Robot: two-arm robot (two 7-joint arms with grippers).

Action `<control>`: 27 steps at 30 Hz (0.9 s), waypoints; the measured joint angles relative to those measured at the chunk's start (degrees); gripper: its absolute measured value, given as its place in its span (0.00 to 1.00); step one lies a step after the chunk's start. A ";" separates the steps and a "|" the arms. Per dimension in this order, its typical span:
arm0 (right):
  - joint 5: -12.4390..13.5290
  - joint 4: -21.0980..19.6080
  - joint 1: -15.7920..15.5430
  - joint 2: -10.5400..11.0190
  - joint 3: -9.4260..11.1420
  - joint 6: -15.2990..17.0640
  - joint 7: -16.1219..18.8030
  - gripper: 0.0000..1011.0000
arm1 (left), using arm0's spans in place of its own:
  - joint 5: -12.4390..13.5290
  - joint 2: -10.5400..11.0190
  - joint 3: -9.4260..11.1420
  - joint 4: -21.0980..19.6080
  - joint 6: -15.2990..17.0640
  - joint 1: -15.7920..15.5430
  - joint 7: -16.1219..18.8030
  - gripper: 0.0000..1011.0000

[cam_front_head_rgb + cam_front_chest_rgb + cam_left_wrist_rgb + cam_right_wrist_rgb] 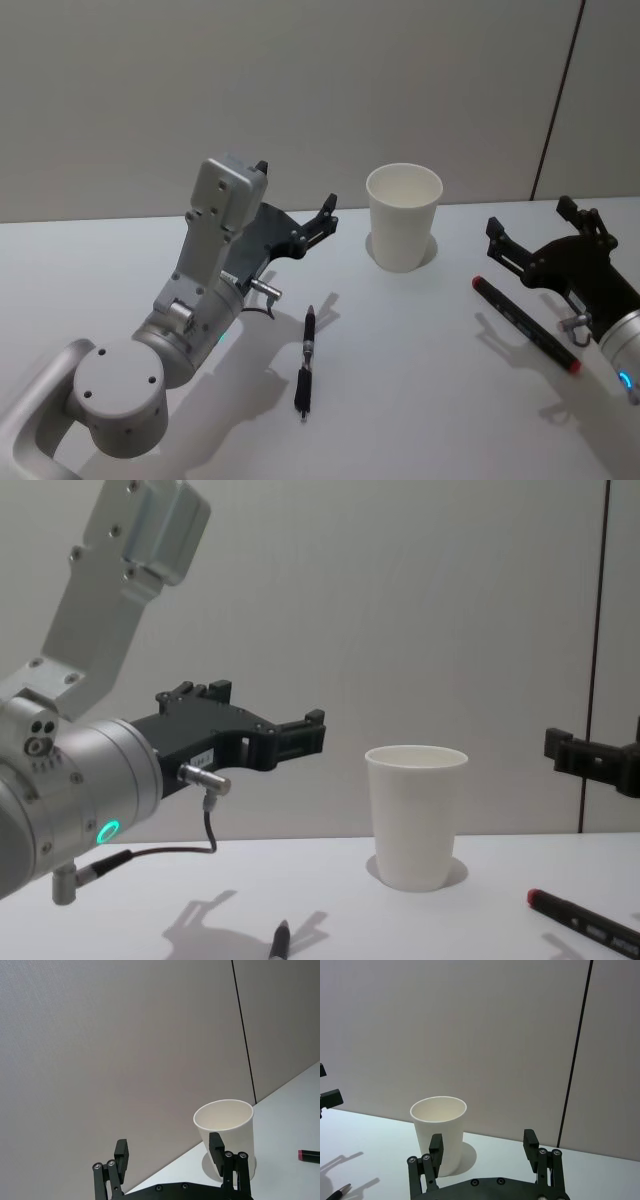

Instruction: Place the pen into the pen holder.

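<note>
The pen holder (403, 228) is a white paper cup standing upright at the back middle of the white table, also seen in the chest view (415, 815). A black pen (306, 362) lies flat on the table in front of the cup and to its left. A dark pen with red ends (527, 325) lies to the right. My left gripper (296, 190) hovers open and empty above the table left of the cup, behind the black pen. My right gripper (530, 217) is open and empty, raised just behind the red-ended pen. Both point toward the cup (225, 1130) (439, 1130).
A grey wall (300, 90) with a dark vertical seam (558, 100) rises right behind the table's (420, 420) far edge. The left arm's big grey links (190, 320) take up the near left of the table.
</note>
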 joint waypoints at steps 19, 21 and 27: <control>0.00 0.00 0.00 0.00 0.00 0.00 0.01 0.99 | 0.00 0.00 0.00 0.00 0.00 0.00 0.00 0.99; 0.00 0.00 0.00 0.00 0.00 0.00 0.01 0.99 | 0.00 0.00 0.00 0.00 0.00 0.00 0.00 0.99; 0.00 0.00 0.00 0.00 0.00 0.00 0.01 0.99 | 0.00 0.00 0.00 0.00 0.00 0.00 0.00 0.99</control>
